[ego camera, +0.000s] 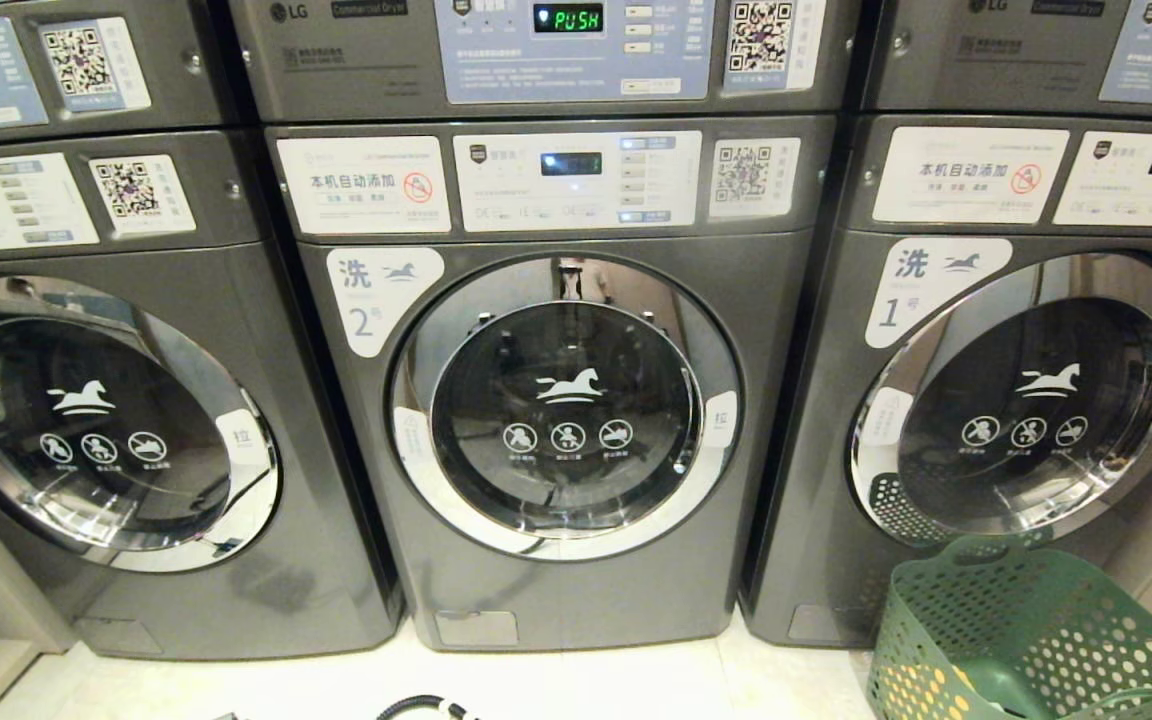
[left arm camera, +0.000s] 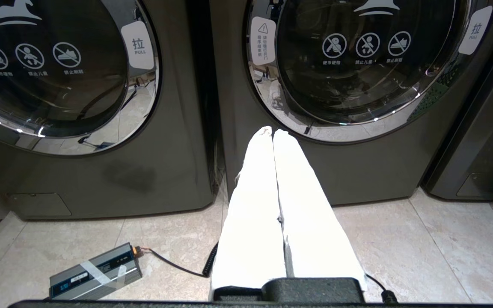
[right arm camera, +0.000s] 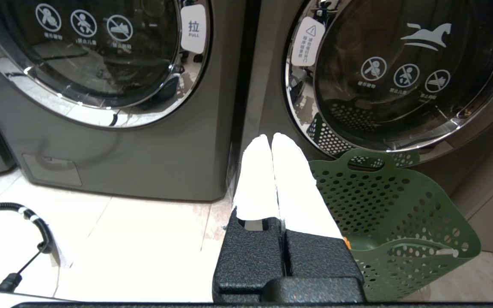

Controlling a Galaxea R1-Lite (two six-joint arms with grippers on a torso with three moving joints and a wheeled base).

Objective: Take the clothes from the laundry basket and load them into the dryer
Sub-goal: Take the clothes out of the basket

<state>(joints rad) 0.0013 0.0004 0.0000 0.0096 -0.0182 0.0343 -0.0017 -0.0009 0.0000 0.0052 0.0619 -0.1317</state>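
At inspection both the left gripper and the right gripper had their white fingers pressed together on nothing, low before the row of dark grey front-loading machines, whose middle round glass door stood closed. The green perforated plastic laundry basket sat on the tiled floor at about four o'clock of that door, against the right-hand machine; a yellow item showed through its holes. Judged risks: clothes could not be loaded while the door was shut, the basket could be knocked over in a reach, and the black cable lying on the floor could snag the base.
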